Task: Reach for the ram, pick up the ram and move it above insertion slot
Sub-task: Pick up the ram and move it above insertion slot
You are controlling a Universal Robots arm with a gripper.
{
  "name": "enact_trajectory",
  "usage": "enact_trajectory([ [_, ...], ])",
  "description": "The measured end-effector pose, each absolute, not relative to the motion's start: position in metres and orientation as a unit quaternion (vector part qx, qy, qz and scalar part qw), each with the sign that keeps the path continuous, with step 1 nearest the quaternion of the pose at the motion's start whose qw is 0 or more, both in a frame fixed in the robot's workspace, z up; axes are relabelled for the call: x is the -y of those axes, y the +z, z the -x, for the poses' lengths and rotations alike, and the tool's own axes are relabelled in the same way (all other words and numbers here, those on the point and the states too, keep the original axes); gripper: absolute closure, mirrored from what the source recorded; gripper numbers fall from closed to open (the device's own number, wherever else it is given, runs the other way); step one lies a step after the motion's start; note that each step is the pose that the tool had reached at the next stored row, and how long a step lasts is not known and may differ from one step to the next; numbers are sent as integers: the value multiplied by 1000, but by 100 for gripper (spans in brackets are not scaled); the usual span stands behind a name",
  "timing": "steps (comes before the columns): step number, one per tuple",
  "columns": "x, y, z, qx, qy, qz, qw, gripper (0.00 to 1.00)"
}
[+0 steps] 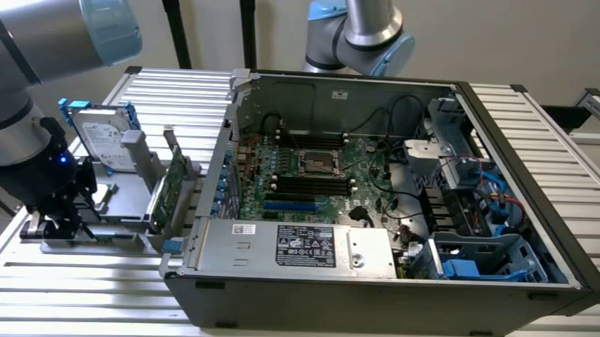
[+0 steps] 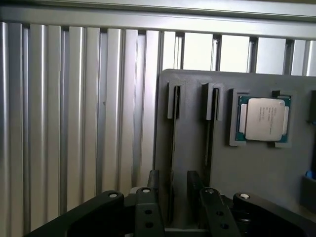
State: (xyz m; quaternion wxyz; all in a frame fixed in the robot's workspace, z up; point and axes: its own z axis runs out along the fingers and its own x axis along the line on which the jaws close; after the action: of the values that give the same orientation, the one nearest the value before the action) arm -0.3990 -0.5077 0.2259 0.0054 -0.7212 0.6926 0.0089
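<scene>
The ram stands edge-on in a slot of the grey holder, seen as a thin dark strip. The gripper is parted, with a finger on either side of the ram, neither touching it.

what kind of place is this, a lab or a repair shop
Probably a robotics lab bench set up for computer assembly: an open PC case with its motherboard exposed sits on a slatted aluminium table, a grey fixture holds a CPU, and a robot arm hangs over it.
</scene>
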Motion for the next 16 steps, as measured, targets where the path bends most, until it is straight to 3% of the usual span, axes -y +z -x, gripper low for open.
enact_trajectory([
  [16,510,202,402,-693,10,721,5,64],
])
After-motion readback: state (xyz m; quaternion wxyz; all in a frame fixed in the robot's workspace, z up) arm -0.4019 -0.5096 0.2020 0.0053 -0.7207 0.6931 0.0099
